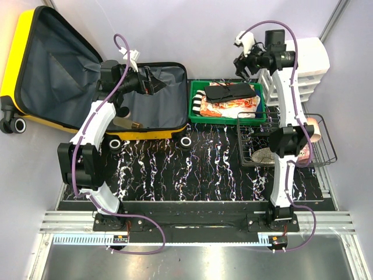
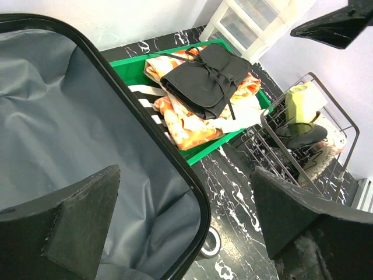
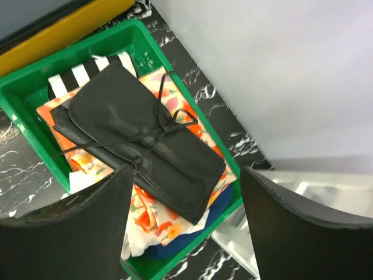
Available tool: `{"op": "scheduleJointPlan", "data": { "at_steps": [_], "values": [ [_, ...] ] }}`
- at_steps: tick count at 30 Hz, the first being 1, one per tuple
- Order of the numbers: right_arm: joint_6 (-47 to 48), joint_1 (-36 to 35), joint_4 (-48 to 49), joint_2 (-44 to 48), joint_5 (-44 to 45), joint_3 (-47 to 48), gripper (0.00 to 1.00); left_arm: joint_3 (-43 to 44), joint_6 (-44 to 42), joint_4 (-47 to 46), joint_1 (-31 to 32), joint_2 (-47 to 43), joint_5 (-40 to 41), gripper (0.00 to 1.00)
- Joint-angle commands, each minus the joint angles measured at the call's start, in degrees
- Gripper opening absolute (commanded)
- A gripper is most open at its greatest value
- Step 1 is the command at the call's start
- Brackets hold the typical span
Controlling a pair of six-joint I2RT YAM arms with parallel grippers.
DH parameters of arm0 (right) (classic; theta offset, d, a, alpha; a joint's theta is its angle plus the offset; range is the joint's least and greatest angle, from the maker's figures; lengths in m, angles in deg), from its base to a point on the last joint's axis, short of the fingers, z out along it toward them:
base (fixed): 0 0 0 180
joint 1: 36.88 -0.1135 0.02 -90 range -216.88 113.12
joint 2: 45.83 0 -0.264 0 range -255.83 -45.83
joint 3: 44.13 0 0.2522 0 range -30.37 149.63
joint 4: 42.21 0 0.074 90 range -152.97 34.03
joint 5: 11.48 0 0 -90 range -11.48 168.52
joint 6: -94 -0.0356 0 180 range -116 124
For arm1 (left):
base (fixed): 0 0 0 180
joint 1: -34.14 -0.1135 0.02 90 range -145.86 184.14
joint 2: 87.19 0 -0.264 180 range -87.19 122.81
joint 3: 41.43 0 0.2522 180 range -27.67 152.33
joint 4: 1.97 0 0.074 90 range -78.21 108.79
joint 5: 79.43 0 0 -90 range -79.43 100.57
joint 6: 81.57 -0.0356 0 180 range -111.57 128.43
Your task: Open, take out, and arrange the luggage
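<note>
Far L: luggage (image 1: pixel 52 70) lies open at the table's (image 1: pixel 198 169) back-left corner, spread L-R. Yellow lid is propped up on the L, the other shell is flat w/ grey lining up. Wheels (image 1: pixel 115 143) sit on the near side, so the wheel end points toward my bases and the top end toward the back wall. Each shell's long axis seems to run near-far, tho the lid's tilt makes that hard to judge. A small pale item (image 1: pixel 123 123) lies in the flat shell's near part; can't tell what it is.

My L gripper (image 1: pixel 154 81) hangs over the flat shell's lining, jaws spread wide, nothing btwn them.

Next R, just beside the luggage: green tray (image 1: pixel 193 111), holding a striped cloth (image 1: pixel 203 96), an orange floral cloth (image 1: pixel 230 106) and a black tied pouch (image 1: pixel 232 91) on top.

My R gripper (image 1: pixel 240 64) is above the tray's far-right part, over the pouch, apart from it, jaws wide & empty.

Far R: white drawers (image 1: pixel 312 58) at the back, wire basket (image 1: pixel 326 146) nearer, w/ a few items inside.
</note>
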Motion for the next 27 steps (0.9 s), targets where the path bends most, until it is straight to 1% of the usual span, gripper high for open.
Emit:
{"op": "scheduleJointPlan", "data": {
  "at_steps": [1,2,3,4,5,6,7,9,11,16,19,21,23,24,27],
  "values": [
    [-7.9,3.6,-21.3,-10.8,-4.2,14.8,0.81,2.7,-1.8,-0.1,-0.5,0.0,0.0,0.98],
    [-6.9,3.6,-22.6,-10.6,-6.2,14.1,0.82,2.7,-1.9,-0.1,-0.7,0.1,0.0,0.98],
    [-6.5,3.6,-21.7,-8.5,-6.8,9.4,0.84,2.7,-2.0,0.1,-0.7,0.1,-0.2,0.98],
    [-6.3,3.5,-20.0,-6.9,-6.5,6.0,0.85,2.7,-2.0,0.2,-0.7,0.2,-0.2,0.98],
    [-5.9,2.7,-15.3,-5.3,-5.4,2.3,0.86,2.5,-2.0,0.3,-0.8,0.2,-0.1,0.98],
    [-5.4,1.9,-13.1,-2.5,-3.9,-4.3,0.87,2.5,-2.0,0.1,-0.8,0.3,-0.1,0.98],
    [-3.4,1.3,-11.2,-1.6,-0.3,-6.8,0.88,2.3,-1.9,0.2,-0.7,0.2,-0.2,0.98],
    [-1.8,-1.3,-8.6,-0.6,3.3,-11.5,0.88,2.2,-1.9,0.1,-0.8,0.4,-0.3,0.98],
    [-0.3,-2.7,-8.5,-0.7,6.8,-12.8,0.87,2.1,-1.9,0.2,-0.9,0.3,-0.3,0.98],
    [2.1,-5.6,-6.4,1.5,7.3,-16.9,0.81,1.6,-2.2,0.1,-1.0,0.3,-0.1,0.98],
    [5.8,-7.4,-2.9,4.4,7.4,-22.5,0.72,1.3,-1.9,-0.3,-1.0,0.4,-0.1,0.98],
    [7.7,-8.4,-1.3,6.1,7.4,-27.1,0.63,1.3,-1.5,-0.6,-1.1,0.6,-0.2,0.98],
    [9.9,-9.6,-0.5,6.6,7.3,-29.1,0.59,1.3,-1.2,-0.8,-1.1,0.8,-0.1,0.98],
    [10.3,-9.8,-0.5,6.6,7.1,-30.0,0.56,1.5,-1.2,-0.6,-1.1,0.9,-0.1,0.98],
    [11.7,-11.0,-1.8,6.1,6.6,-30.9,0.53,1.9,-1.3,-0.6,-1.2,1.3,-0.1,0.98]
  ]
}}
